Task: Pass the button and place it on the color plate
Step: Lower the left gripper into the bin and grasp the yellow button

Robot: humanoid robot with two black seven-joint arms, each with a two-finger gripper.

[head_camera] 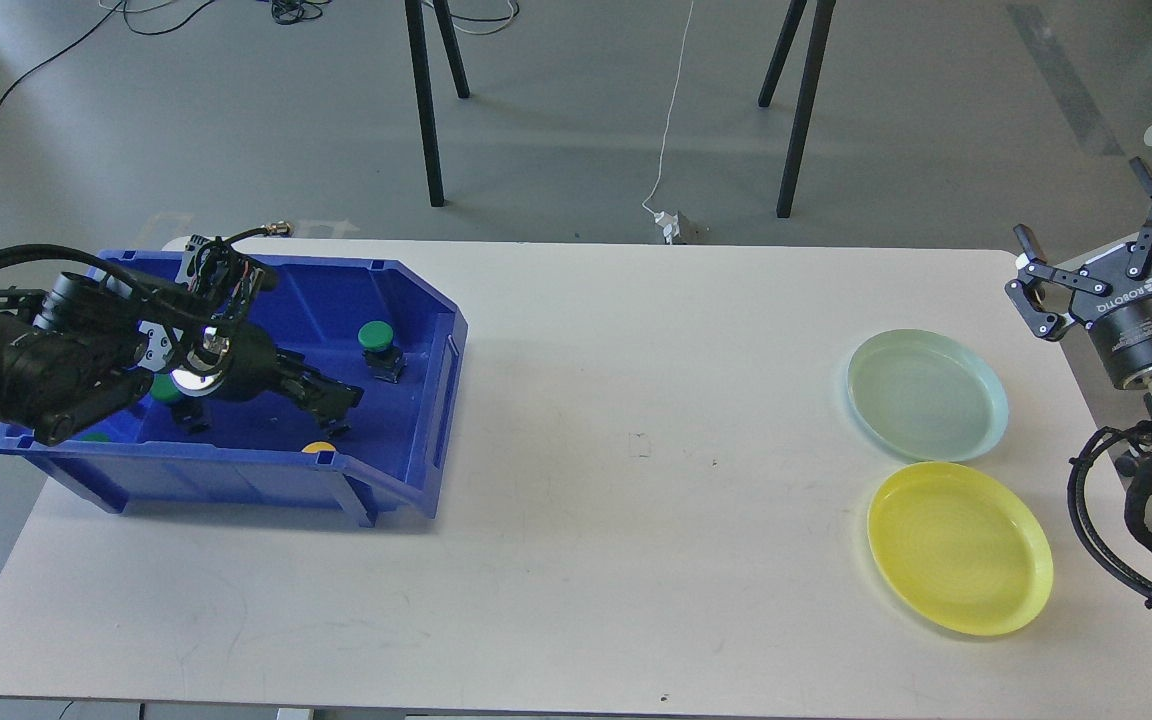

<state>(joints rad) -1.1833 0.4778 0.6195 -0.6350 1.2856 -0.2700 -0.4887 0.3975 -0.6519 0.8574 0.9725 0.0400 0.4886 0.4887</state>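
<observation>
One yellow-capped button [318, 447] shows only the edge of its cap behind the front wall of the blue bin [236, 462]. My left gripper [338, 396] reaches down and to the right inside the bin, its dark fingers low above the floor, just behind that cap. I cannot tell whether the fingers hold anything. The yellow plate [960, 548] lies empty at the table's front right. My right gripper [1086, 215] is open and empty, raised at the table's far right edge.
A pale green plate [926, 394] lies just behind the yellow one. Green-capped buttons [376, 338] [166, 388] stand in the bin. Black stand legs [424, 100] rise from the floor beyond the table.
</observation>
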